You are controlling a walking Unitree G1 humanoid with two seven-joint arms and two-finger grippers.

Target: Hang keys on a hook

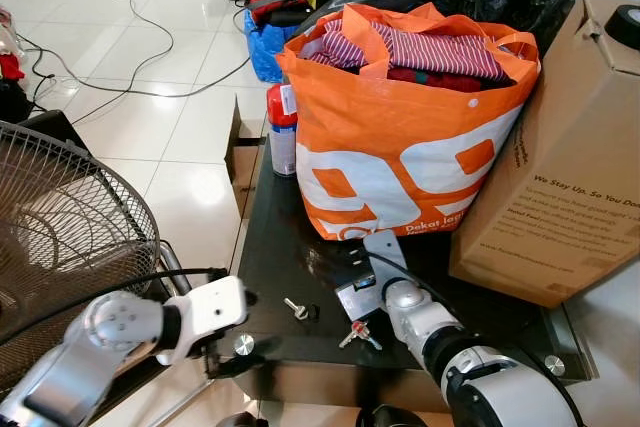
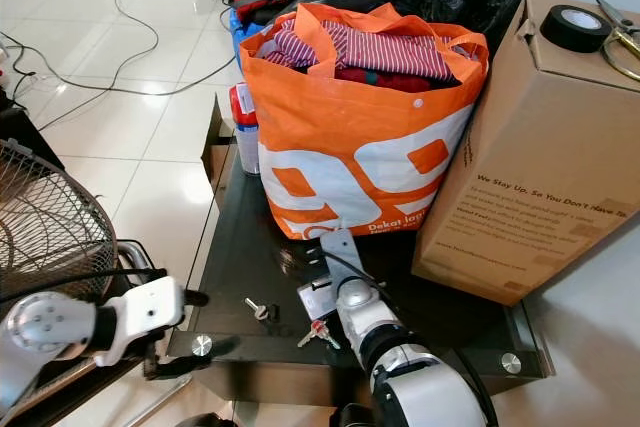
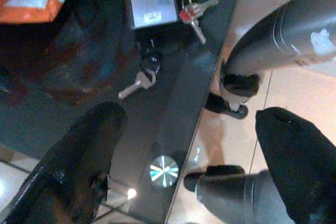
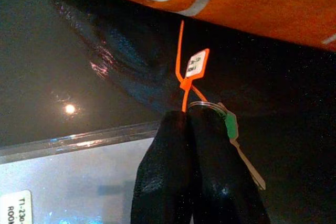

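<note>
Right tool (image 4: 190, 124) pinches key ring (image 4: 207, 107) above table (image 4: 63, 66).

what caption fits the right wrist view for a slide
Right gripper jaws shut on a key ring with an orange tag, over the black glass table.

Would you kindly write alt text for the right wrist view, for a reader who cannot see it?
The right gripper, fingers shut, pinches a key ring carrying an orange zip-tie tag and a green-capped key, above a dark glass table. An orange bag lies beyond.
</note>
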